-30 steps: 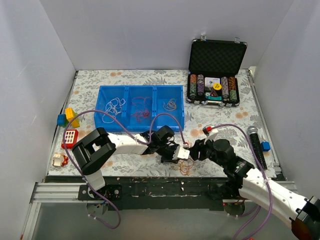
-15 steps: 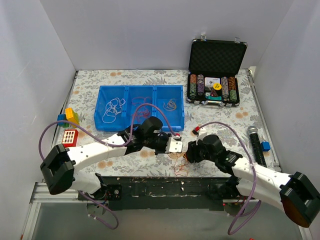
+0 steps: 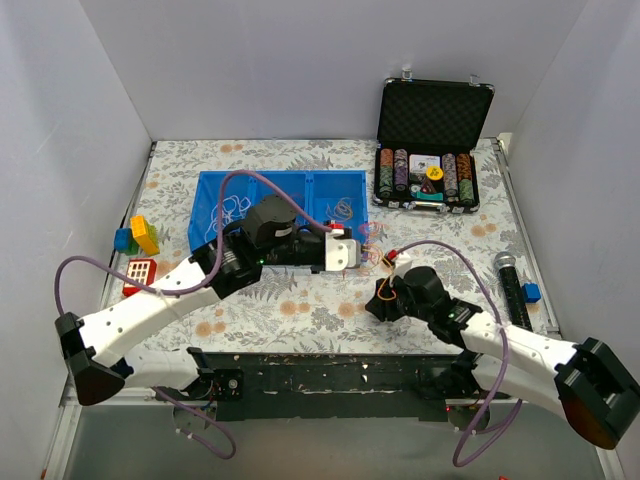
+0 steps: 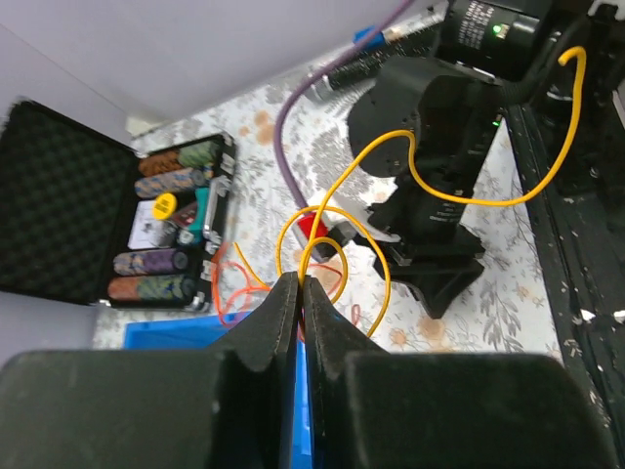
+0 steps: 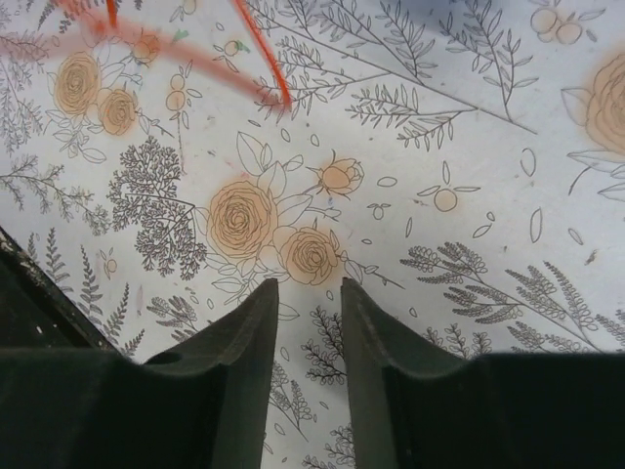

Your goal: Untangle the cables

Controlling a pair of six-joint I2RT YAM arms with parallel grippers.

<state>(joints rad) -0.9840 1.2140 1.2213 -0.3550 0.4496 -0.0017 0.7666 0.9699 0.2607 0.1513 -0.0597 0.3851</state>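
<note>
I'm pinching the cables (image 4: 327, 208) in the pressed-together left gripper (image 4: 298, 283), dangling them over the table (image 3: 285, 312) beside the bin (image 3: 270, 176), and aiming the empty, part-spread right gripper (image 5: 303, 283) at the red strand (image 5: 264, 83) for a slow, gentle tug.

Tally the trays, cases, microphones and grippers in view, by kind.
Tray: 1
Case: 1
Microphone: 1
Grippers: 2, the left gripper and the right gripper
Total: 5
</note>
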